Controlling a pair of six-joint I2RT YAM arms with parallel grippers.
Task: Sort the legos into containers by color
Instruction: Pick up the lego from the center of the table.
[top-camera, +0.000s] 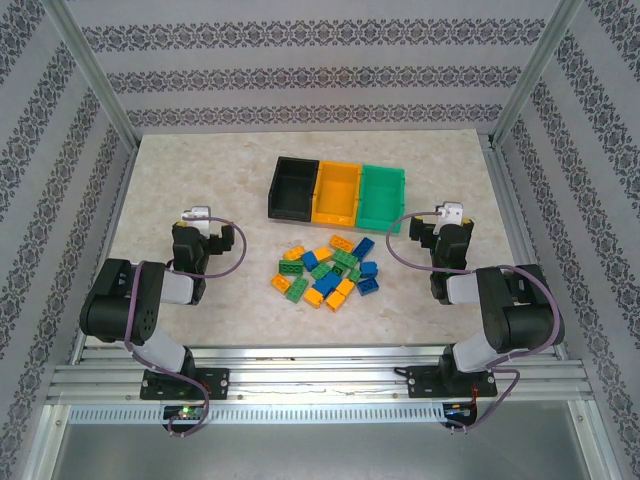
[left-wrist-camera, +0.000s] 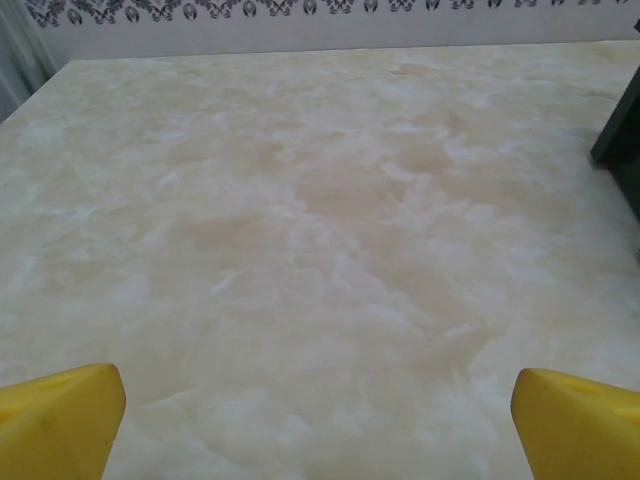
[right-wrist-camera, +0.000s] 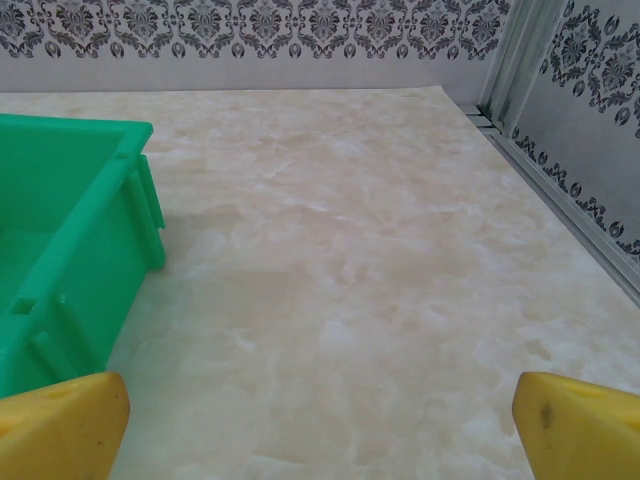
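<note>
Nothing sorted yet. Legos (top-camera: 328, 272) piled on surface (top-camera: 180, 170), just in front of empty containers (top-camera: 338, 192). Left gripper (left-wrist-camera: 318, 415) and right gripper (right-wrist-camera: 320, 418): jaws wide apart, holding nothing. Tip: work from pile's edge, one brick, straight down.

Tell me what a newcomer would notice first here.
First, the loose heap of yellow-orange, green and blue legos in the middle of the table. Just behind it stand three joined containers, the black bin, the yellow-orange bin and the green bin, all looking empty. The left gripper and right gripper are both open and holding nothing, one on each side of the heap.
</note>
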